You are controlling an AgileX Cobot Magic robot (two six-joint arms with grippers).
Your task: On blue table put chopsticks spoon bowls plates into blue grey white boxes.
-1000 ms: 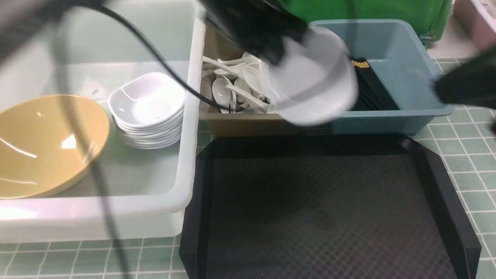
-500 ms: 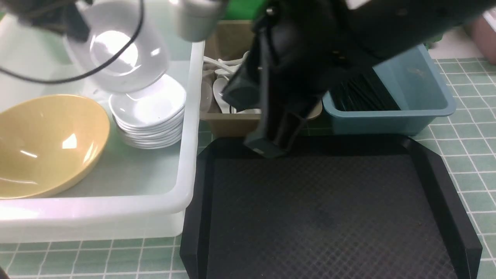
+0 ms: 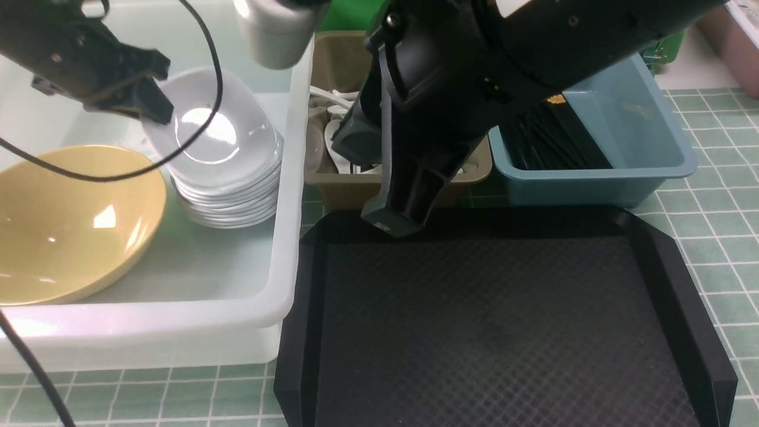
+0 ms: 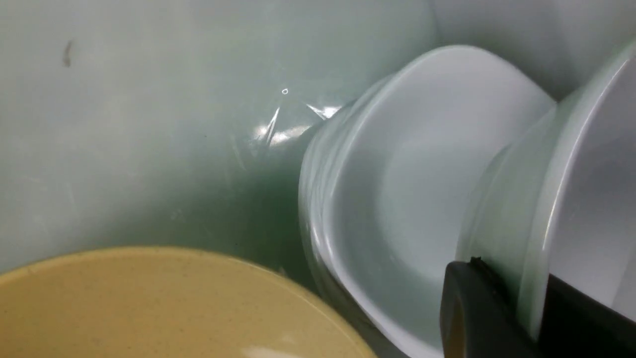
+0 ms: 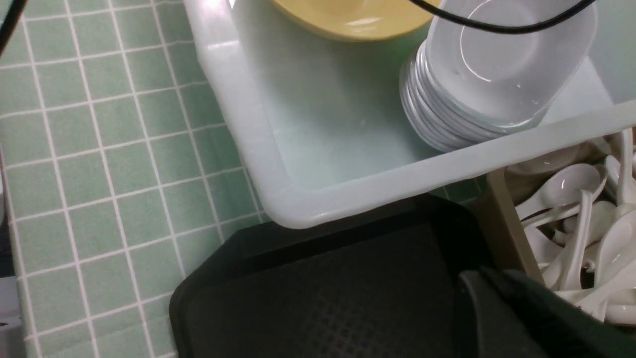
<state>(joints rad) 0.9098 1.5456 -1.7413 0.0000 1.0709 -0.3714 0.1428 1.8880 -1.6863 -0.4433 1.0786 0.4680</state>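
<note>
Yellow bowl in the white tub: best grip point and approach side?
Pinch the rim of the yellow bowl, one finger inside, one outside, coming from above. It's too wide and shallow to span, and it looks tilted in the white tub. Probably use the rim section away from the plate stack for clearance.

Tub (image 3: 148,326) left on the counter (image 3: 711,237), bowl (image 3: 65,225) left of plates (image 3: 231,204) inside; tray (image 3: 492,332) to its right; behind the tray, spoon bin (image 3: 341,193), then chopstick bin (image 3: 593,190) rightward.
</note>
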